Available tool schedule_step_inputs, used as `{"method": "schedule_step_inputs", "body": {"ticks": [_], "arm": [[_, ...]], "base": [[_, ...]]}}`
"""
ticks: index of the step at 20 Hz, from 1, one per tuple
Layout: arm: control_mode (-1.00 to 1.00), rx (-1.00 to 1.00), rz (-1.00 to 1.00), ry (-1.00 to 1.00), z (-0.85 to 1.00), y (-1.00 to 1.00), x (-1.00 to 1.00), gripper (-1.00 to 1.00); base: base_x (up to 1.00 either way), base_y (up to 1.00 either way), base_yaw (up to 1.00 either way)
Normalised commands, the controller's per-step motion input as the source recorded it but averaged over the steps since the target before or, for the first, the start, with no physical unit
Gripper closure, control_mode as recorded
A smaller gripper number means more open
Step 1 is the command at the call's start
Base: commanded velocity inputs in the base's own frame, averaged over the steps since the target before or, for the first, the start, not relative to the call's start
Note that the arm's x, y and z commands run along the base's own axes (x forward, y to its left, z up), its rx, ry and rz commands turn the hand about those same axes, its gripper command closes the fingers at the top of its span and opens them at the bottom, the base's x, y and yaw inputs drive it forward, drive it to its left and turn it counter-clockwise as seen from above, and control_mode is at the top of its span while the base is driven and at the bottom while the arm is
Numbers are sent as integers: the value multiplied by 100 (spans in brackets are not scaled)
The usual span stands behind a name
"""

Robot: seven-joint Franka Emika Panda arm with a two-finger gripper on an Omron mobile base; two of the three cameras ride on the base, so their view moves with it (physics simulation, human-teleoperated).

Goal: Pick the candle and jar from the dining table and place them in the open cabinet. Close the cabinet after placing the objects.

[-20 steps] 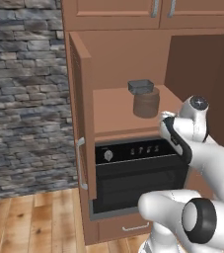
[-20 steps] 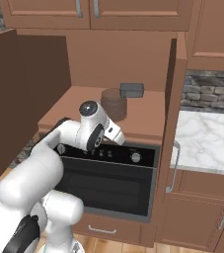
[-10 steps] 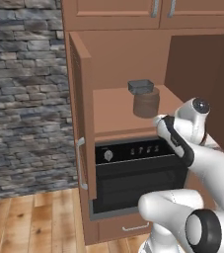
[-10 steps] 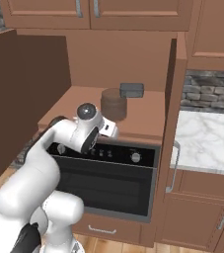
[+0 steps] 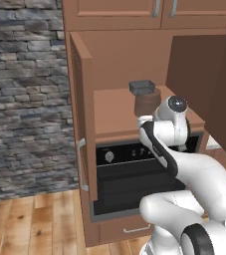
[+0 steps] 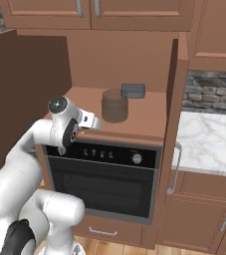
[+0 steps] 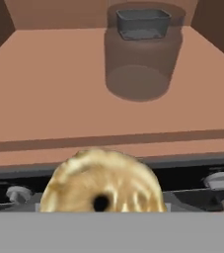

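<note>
The golden, knobbly candle [image 7: 102,180] fills the bottom of the hand view, close to the camera, and hides the fingertips. My gripper [image 6: 91,122] is shut on it and hovers just in front of the open cabinet's shelf [image 7: 49,89], at its front edge above the oven. The stout jar [image 7: 140,64] stands upright on the shelf straight ahead, apart from the candle; the jar [image 5: 147,103] [image 6: 114,105] is also in both base views. Both doors of the cabinet [image 5: 82,114] stand open.
A small grey box [image 7: 142,22] sits behind the jar at the back of the shelf. A black oven [image 6: 104,179] with knobs lies below the shelf. The right door [image 6: 173,99] juts out beside a white marble countertop [image 6: 209,142]. Bare shelf lies left of the jar.
The hand has swung left and turned toward the shelf front, carrying the candle. The jar and grey box have not moved.
</note>
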Motion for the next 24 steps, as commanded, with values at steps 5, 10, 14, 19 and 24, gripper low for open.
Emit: {"method": "schedule_step_inputs", "body": {"ticks": [5, 10, 14, 19, 24], "arm": [[-100, -3, 13, -5, 0, 32, 32, 100], [-100, -2, 12, -1, 0, 31, 38, 100], [-100, -7, 4, 0, 8, 41, 33, 100], [-100, -9, 0, 2, 11, 38, 32, 100], [-100, -9, 0, 0, 0, 12, 41, 100]], "base": [[0, 0, 0], [0, 0, 0], [0, 0, 0], [0, 0, 0], [0, 0, 0]]}}
